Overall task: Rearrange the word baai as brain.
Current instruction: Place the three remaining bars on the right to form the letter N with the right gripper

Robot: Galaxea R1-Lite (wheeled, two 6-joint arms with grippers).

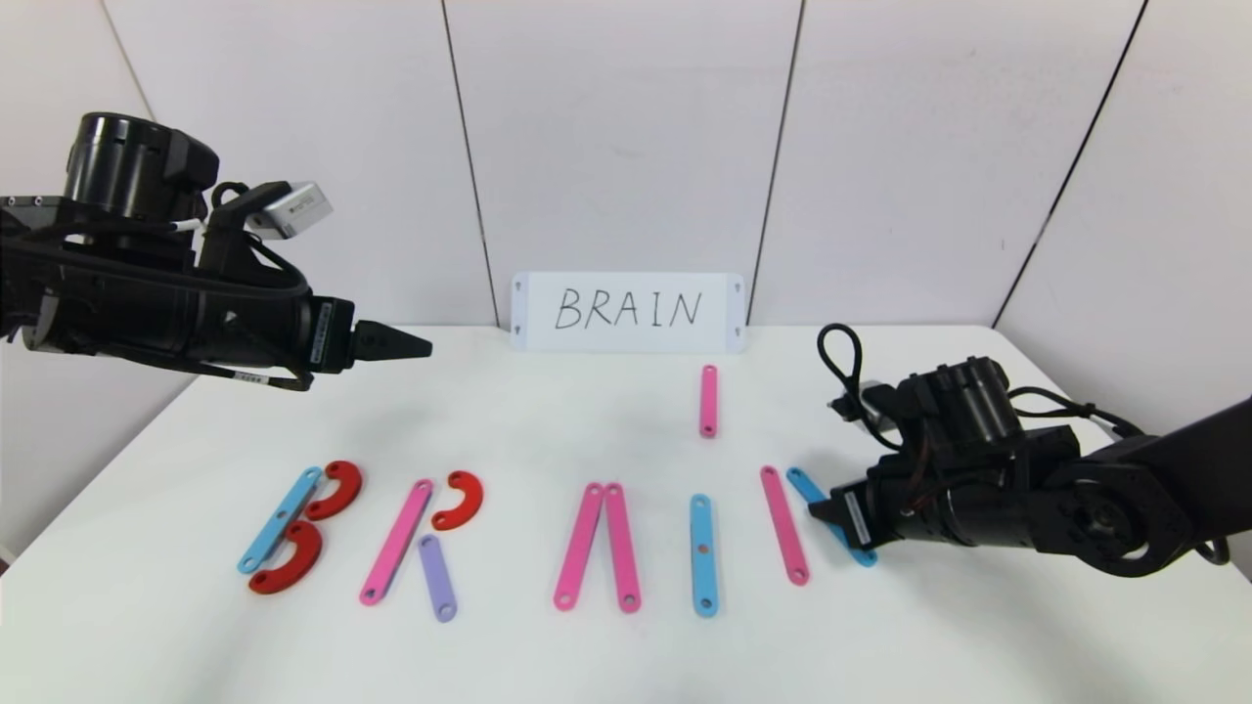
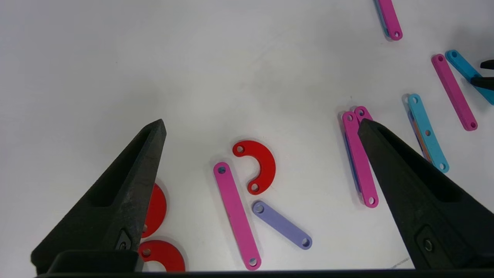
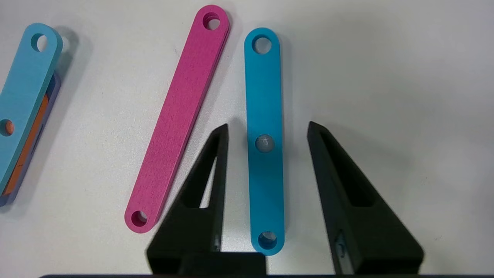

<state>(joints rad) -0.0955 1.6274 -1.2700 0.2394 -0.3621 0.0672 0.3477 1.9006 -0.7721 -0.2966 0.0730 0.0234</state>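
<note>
Plastic letters lie in a row on the white table point(image 1: 626, 655). A blue strip with two red half-rings point(image 1: 293, 528) forms B. A pink strip point(image 1: 396, 540), a red half-ring point(image 1: 460, 500) and a purple strip point(image 1: 437, 577) form R. Two pink strips point(image 1: 597, 546) form an A without a bar. A blue strip point(image 1: 702, 553) stands as I. A pink strip point(image 1: 783, 524) and a slanted blue strip point(image 3: 264, 139) lie at the right. My right gripper point(image 3: 266, 129) is open, low, its fingers either side of that blue strip point(image 1: 804, 483). My left gripper point(image 1: 421, 345) is open, raised above the table's left.
A white card point(image 1: 628, 311) with handwritten BRAIN stands against the back wall. A lone pink strip point(image 1: 708, 400) lies behind the row. The R pieces also show in the left wrist view point(image 2: 254, 166).
</note>
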